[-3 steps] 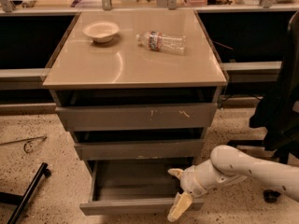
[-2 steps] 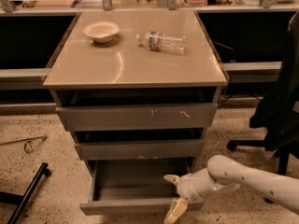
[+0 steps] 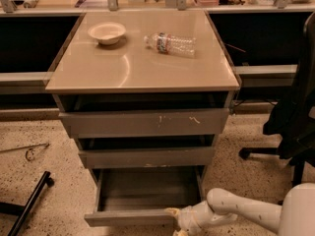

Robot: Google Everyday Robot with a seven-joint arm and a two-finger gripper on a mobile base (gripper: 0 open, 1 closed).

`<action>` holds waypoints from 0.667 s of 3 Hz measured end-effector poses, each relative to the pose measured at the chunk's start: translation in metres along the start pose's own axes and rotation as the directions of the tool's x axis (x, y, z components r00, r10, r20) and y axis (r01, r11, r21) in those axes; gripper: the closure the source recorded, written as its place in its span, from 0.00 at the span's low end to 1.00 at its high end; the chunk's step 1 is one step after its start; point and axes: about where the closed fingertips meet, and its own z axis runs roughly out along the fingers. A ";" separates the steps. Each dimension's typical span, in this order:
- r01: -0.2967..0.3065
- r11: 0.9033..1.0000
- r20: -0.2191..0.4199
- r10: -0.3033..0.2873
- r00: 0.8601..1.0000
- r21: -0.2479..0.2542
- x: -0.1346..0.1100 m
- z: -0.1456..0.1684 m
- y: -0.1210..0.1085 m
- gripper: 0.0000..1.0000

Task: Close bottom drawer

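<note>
The bottom drawer (image 3: 128, 218) is the lowest of three grey drawers and stands pulled out, its shallow grey inside (image 3: 147, 188) showing and empty. My gripper (image 3: 174, 222) is at the right part of the drawer's front, at the bottom edge of the view. Its pale fingers are spread, one fingertip (image 3: 172, 212) at the front's top edge and the other cut off at the frame's bottom. It holds nothing. My white arm (image 3: 246, 213) reaches in from the lower right.
The top drawer (image 3: 145, 123) with white scratches and the middle drawer (image 3: 146, 157) stand slightly open. A white bowl (image 3: 106, 32) and a lying plastic bottle (image 3: 170, 43) are on the cabinet top. A black office chair (image 3: 295, 122) stands right; a black bar (image 3: 29, 203) lies on the floor left.
My gripper has moved down and to the left, from over the drawer's right inside to its front edge. The drawer has not visibly moved.
</note>
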 end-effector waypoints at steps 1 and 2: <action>0.010 0.998 0.052 -0.007 0.999 -0.060 0.020 0.022 0.007 0.00; 0.010 0.998 0.052 -0.007 0.999 -0.060 0.020 0.022 0.007 0.00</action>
